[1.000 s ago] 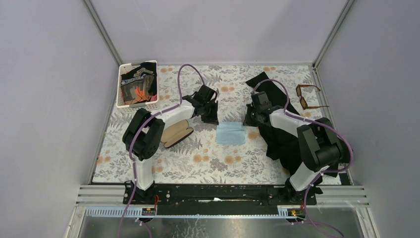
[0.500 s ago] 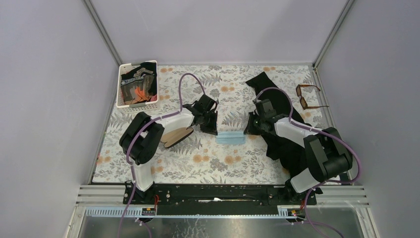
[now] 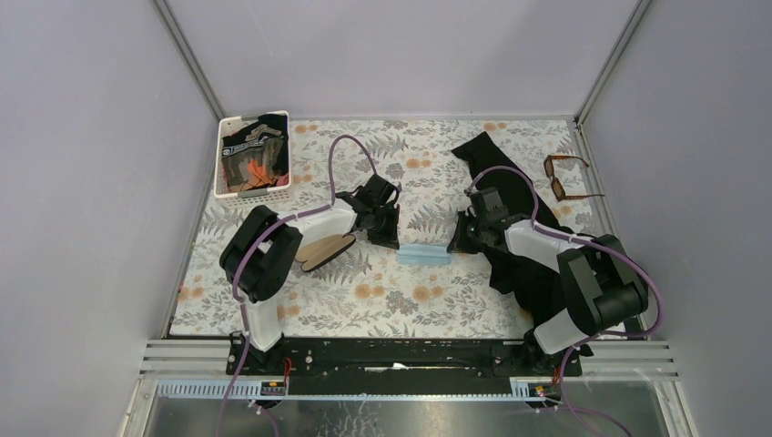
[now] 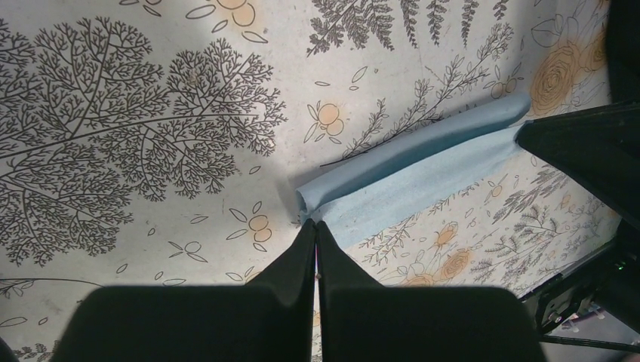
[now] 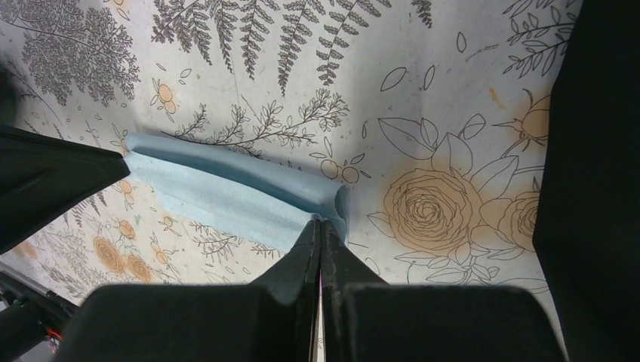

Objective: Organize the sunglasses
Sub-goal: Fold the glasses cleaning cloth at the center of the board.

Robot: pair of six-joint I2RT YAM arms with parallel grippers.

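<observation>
White basket [image 3: 259, 194] holds dark items [image 3: 255, 150]; sunglasses [image 3: 564, 177] lie outside it.

Closed pincer [image 4: 315, 226] on folded blue cloth [image 4: 423, 162]

no legible text, no labels, no numbers
</observation>
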